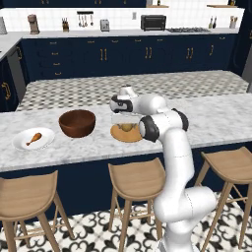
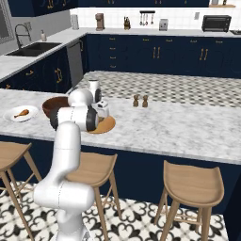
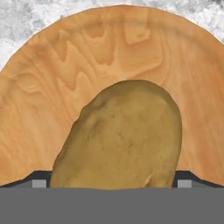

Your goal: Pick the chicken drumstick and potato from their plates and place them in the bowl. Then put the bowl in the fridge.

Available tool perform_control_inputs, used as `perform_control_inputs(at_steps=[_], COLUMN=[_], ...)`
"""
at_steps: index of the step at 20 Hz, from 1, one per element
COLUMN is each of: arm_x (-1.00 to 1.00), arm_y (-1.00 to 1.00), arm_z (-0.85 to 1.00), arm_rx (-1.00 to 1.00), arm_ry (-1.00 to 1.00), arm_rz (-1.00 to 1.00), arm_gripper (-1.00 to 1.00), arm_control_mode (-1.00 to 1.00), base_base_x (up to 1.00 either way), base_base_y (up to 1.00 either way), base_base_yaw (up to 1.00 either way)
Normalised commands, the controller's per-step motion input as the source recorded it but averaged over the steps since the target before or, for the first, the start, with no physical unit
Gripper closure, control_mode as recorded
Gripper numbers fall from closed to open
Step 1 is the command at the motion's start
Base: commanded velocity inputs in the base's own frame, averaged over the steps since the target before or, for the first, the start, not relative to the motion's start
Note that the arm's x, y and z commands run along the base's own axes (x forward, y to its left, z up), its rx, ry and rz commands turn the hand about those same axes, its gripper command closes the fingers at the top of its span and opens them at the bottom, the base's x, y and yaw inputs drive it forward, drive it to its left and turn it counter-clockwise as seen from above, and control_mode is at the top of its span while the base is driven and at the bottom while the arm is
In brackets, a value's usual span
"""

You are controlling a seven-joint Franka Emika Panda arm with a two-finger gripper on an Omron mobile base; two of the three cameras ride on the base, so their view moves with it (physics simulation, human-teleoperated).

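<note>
A tan potato (image 3: 120, 140) lies on the flat wooden plate (image 3: 52, 87) on the marble island. My gripper (image 3: 111, 183) is lowered over it and open, with one fingertip (image 3: 39, 181) on each side of the potato. In the left base view the gripper (image 1: 125, 121) hangs just above the potato (image 1: 127, 127) and its plate (image 1: 124, 135). To the left stands the dark brown bowl (image 1: 77, 123), empty. Further left, the chicken drumstick (image 1: 34, 138) rests on the white plate (image 1: 22, 143). The fridge is out of view.
Salt and pepper shakers (image 2: 140, 100) stand on the island to the right of the wooden plate (image 2: 107, 125). Wooden stools (image 1: 136, 173) line the island's near side. A sink (image 2: 33, 47) sits in the back-left counter.
</note>
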Motion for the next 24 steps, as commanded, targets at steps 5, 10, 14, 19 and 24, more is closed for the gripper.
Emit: perform_control_inputs(at_steps=[5, 10, 14, 19, 24], arm_x=[0.01, -0.40, -1.00, -1.00, -0.98], arm_y=[0.00, -0.02, 0.00, 0.00, -0.06], arm_z=[-0.37, 0.04, 0.74, 0.86, 0.34], arm_rx=[0.00, 0.02, 0.05, 0.01, 0.00], arm_ry=[0.00, -0.04, -0.20, -0.18, -0.23], arm_rz=[-0.06, 0.01, 0.13, 0.21, 0.21], arm_gripper=[1.00, 1.00, 1.00, 1.00, 1.00], arm_control_mode=[-1.00, -1.00, -1.00, -1.00, -1.00], base_base_x=[0.00, 0.00, 0.00, 0.00, 0.00], base_base_y=[0.00, 0.00, 0.00, 0.00, 0.00], base_base_yaw=[0.00, 0.00, 0.00, 0.00, 0.00])
